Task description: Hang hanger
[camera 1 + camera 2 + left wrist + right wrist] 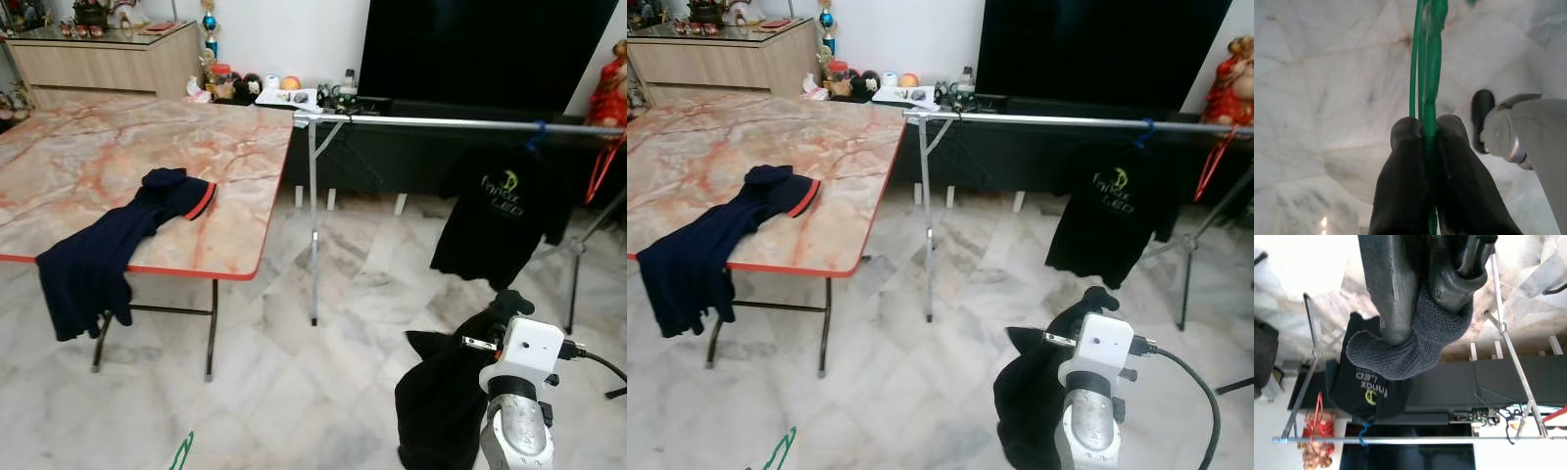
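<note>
The left gripper (1422, 134) is pinching a thin green wire hanger (1429, 58); the right gripper (1415, 298) is clutching a black knit garment (446, 397). Neither item is hanging yet (the silver metal rail (460, 123) is standing well apart).

I counted three garments: one navy shirt (108, 245) draped on the marble table (118, 147), one black printed tee (505, 220) hanging from the rail (460, 122), one black garment (446, 401) held low. Hangers seen: three, one green hanger (1429, 63), one blue hanger (535, 137), one red hanger (600, 168). One table, one rail.
</note>
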`<state>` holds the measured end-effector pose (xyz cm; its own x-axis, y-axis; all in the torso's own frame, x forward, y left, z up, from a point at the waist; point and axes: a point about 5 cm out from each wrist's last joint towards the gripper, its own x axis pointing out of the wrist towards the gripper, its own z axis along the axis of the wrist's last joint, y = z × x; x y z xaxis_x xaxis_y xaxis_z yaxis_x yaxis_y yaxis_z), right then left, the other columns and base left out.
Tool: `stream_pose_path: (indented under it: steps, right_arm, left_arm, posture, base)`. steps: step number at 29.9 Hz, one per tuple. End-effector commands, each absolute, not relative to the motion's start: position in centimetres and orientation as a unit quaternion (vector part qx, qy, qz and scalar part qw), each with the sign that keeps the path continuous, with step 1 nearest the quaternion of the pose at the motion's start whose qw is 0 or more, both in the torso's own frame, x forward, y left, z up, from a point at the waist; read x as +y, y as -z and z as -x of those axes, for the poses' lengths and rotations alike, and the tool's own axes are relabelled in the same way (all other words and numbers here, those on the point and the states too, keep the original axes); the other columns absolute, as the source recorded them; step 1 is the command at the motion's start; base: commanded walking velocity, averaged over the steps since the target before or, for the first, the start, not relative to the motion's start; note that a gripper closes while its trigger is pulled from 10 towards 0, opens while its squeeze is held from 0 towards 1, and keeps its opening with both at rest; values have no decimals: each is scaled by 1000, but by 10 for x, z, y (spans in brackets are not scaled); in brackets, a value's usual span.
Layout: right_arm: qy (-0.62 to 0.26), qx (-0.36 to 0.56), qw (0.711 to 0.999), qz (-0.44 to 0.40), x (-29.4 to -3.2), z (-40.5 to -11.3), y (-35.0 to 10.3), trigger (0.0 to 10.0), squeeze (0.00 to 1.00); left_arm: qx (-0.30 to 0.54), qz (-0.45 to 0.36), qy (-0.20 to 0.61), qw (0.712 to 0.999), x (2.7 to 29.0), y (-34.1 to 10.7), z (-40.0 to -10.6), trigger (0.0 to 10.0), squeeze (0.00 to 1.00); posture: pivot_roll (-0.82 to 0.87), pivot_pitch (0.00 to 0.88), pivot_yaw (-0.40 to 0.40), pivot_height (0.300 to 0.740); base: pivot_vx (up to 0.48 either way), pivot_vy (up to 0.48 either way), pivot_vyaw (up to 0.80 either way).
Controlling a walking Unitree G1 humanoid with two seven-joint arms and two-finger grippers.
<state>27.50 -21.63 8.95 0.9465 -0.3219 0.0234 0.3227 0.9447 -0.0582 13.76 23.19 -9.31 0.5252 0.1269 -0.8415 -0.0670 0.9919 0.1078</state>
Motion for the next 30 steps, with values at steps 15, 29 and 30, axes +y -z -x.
stream_pose_path:
  steps: [15, 29, 30]
  right_arm:
    - [158, -34, 986, 31, -216, -278, -101, 10000, 0]
    - [153, -35, 987, 29, -212, -279, -101, 10000, 0]
    - [152, -35, 987, 29, -212, -280, -101, 10000, 0]
  left_arm:
    - [494, -30, -57, 867, 233, 95, -133, 10000, 0]
    - [494, -28, -57, 867, 232, 95, -133, 10000, 0]
    - [494, -28, -57, 867, 232, 95, -133, 10000, 0]
  posture:
    - [122, 14, -20, 740]
    - [122, 13, -19, 740]
    - [123, 15, -20, 740]
  base:
    - [0, 384, 124]
    - [0, 384, 0]
    - [0, 382, 0]
